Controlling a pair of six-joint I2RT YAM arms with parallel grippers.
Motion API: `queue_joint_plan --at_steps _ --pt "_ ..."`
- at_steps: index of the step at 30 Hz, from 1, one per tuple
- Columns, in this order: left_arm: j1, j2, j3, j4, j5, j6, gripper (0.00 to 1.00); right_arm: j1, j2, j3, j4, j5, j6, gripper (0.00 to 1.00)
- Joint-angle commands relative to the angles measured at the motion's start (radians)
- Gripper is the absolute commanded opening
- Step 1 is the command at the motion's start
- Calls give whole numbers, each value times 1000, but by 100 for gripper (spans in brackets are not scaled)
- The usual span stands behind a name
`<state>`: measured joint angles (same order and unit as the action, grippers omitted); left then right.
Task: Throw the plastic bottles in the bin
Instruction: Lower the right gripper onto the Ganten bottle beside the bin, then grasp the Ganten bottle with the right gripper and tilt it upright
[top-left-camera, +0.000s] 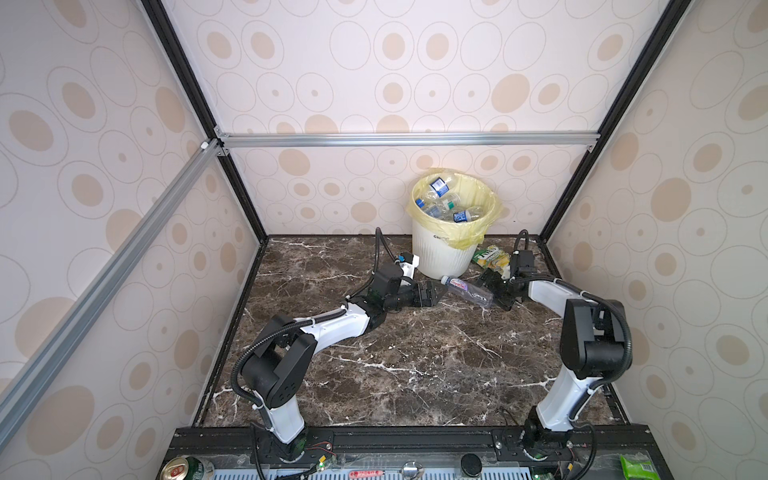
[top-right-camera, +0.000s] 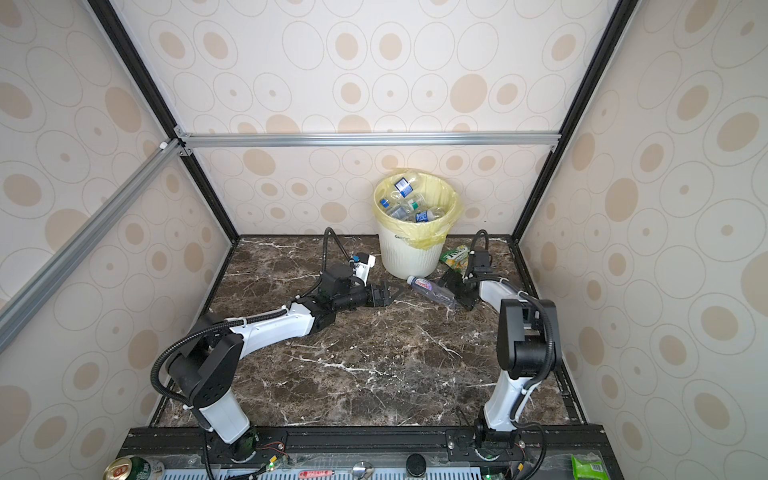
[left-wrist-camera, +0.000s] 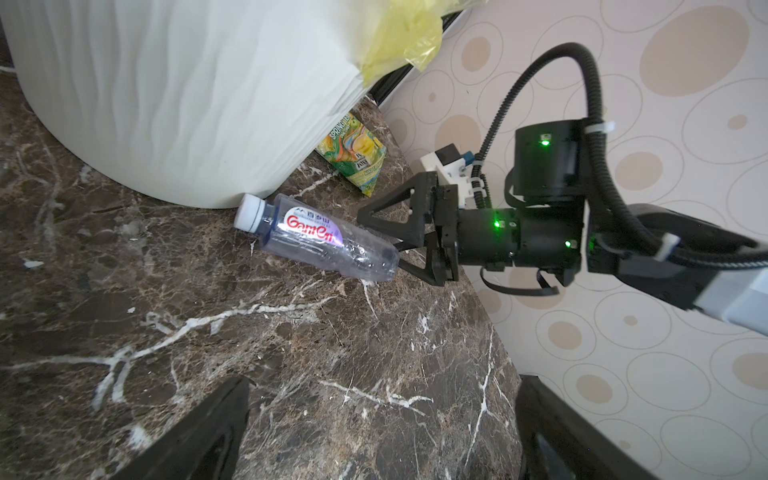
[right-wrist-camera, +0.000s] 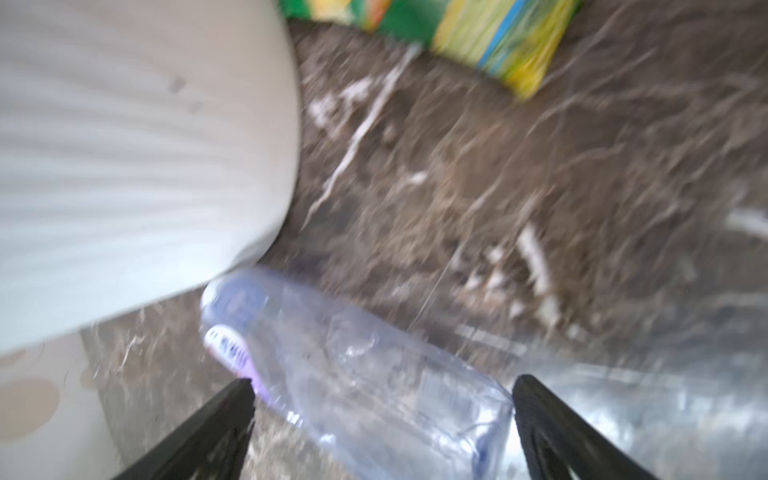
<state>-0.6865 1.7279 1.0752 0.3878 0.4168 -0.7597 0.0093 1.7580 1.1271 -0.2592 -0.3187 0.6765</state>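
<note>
Work surface: dark marble-pattern table (top-left-camera: 395, 357) inside a walled enclosure. Bin (top-left-camera: 440, 257), a white ribbed wastebasket w/ pale yellow liner (top-left-camera: 471, 237), stands upright at rear centre in both top views. Several clear plastic bottles (top-left-camera: 446, 201) w/ blue labels lie heaped inside, reaching near the rim. One item is outside the bin: a clear bottle (top-left-camera: 467, 289) w/ white cap (left-wrist-camera: 249, 212) and red-lettered label (left-wrist-camera: 311, 226), lying on its side on the table in front of the bin. Its cap end is at the foot of the bin wall, touching or just beside it; cannot tell which. Its base end points toward the R arm. R gripper (top-left-camera: 493, 293) is low at table level w/ jaws spread wide. The bottle's base end sits between its two fingers (left-wrist-camera: 390, 212), and the bottle rests on the table, not lifted. The right wrist view is blurred: the bottle (right-wrist-camera: 353, 374) fills the gap at the R gripper (right-wrist-camera: 382, 384), but cannot tell whether either finger presses it. L gripper (top-left-camera: 441, 293) is raised well above the table, jaws wide, nothing between them. It is aimed at the bottle from the opposite side, near the cap end but apart from it. In the left wrist view only bare table shows at the L gripper (left-wrist-camera: 382, 386). Non-task items: a green-yellow snack packet (top-left-camera: 492, 257) lies flat on the table, right of the bin in both top views and just beyond the R gripper. A drink can (top-left-camera: 187, 469) sits at the front edge, L side, well apart from the work.
</note>
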Motion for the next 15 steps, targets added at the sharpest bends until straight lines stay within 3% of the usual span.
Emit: queue_joint_plan --at_steps 1,4,9,15 --pt "-4 -35 -12 18 -10 2 99 48 -103 -81 11 6 49 100" --pt "-3 -46 -22 15 -14 7 99 104 -186 -119 -31 54 25 100" --pt "2 -65 -45 13 -15 14 99 112 -230 -61 -163 131 -125 100" --pt "36 -142 -133 59 -41 -7 99 153 -196 -46 -149 101 -260 100"
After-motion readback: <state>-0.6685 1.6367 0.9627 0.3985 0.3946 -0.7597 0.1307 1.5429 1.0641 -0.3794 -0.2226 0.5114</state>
